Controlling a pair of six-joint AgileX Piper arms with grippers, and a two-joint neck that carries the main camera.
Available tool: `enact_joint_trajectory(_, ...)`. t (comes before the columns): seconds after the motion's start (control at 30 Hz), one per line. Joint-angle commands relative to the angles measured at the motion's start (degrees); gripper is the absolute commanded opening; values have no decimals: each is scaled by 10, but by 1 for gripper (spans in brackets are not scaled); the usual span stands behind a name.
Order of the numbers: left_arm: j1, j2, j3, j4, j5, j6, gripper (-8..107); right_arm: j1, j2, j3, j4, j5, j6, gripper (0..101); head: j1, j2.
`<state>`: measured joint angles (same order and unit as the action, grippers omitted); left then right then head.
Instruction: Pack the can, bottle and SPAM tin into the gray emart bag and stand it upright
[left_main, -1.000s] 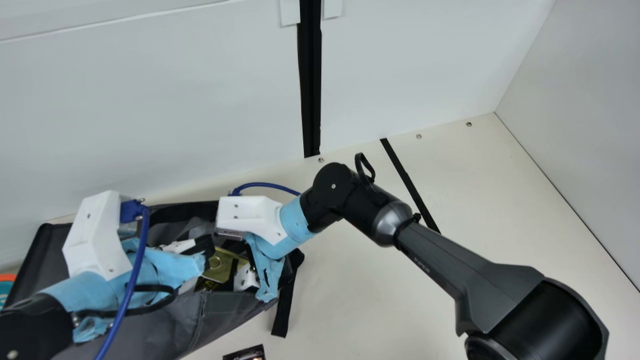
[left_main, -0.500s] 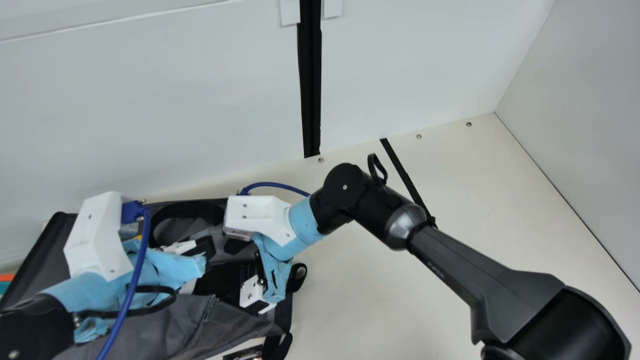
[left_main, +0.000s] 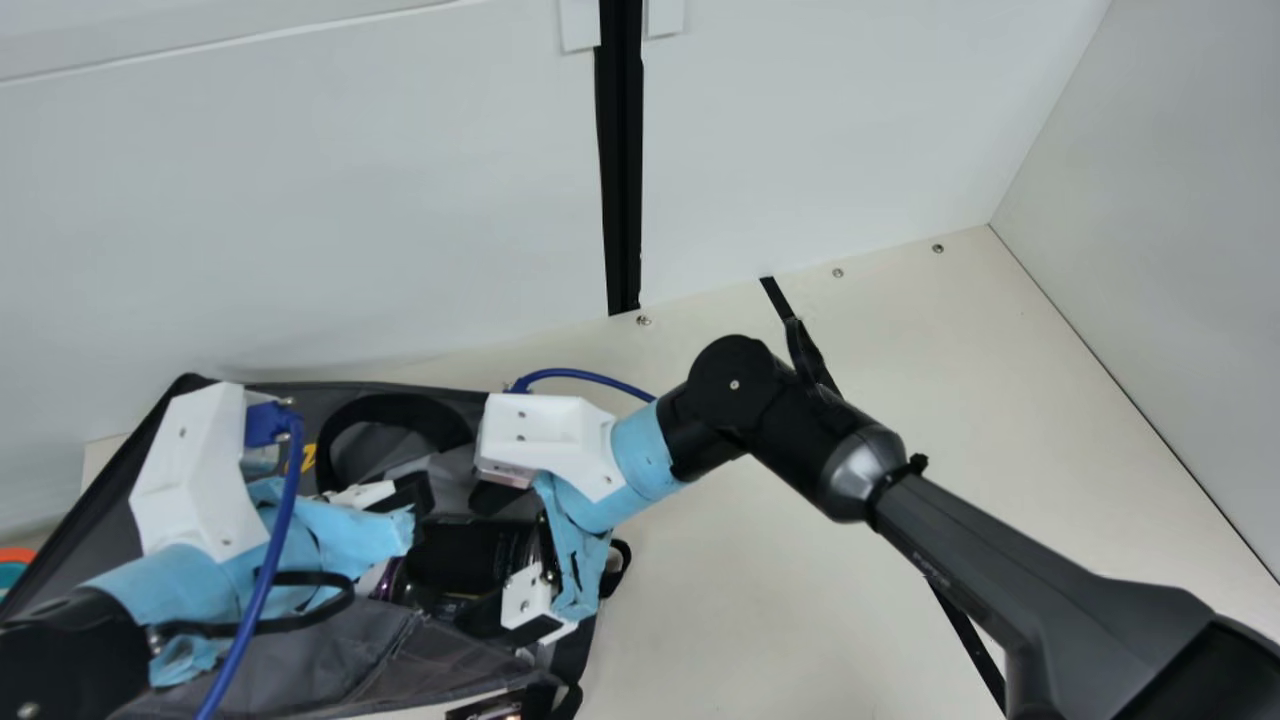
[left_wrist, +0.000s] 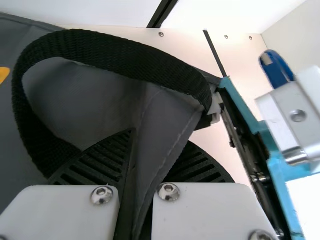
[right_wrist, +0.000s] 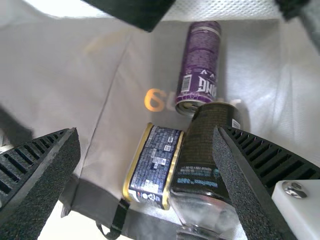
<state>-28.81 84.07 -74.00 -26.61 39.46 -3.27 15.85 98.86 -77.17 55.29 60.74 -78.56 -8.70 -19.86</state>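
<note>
In the right wrist view, the SPAM tin (right_wrist: 156, 162) was inside the gray emart bag (left_main: 340, 650), btwn the two fingers of our right gripper (left_main: 478, 560) and apart from both, its dark printed side toward our cam. The bottle (right_wrist: 200, 155) was just beside the tin, partly hidden behind one finger (right_wrist: 250, 185). The can (right_wrist: 201, 65) was also in the bag, out past the fingertips, near the end of the bottle. So our right gripper (right_wrist: 146, 131) was wide open and held nothing.

Our left gripper (left_main: 420, 492) was narrow, w/ a fold of the bag's gray cloth pinched btwn its fingers; the black handle (left_wrist: 130, 60) made a loop just beside these fingers.

As for pose, our right arm (left_main: 960, 540) was stretched over the table (left_main: 780, 580), bent at the wrist, w/ its fingers reaching into the bag's mouth. Our left arm (left_main: 70, 650) was low over the bag, its gripper pointing toward the right one. The two grippers were near each other, but apart.
</note>
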Motion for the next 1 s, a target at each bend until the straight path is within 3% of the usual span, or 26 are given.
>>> enact_joint_trajectory(0.0,0,0,0,0,0,0,-8,-4,-7,5,-1,2,-3,95,-13,-1)
enact_joint_trajectory(0.47,0,0,0,0,0,0,-8,-47,-55,35,-2,41,-19,95,-13,-1)
enact_joint_trajectory(0.97,0,0,0,0,0,0,-8,-109,-94,37,0,92,-39,95,-13,-1)
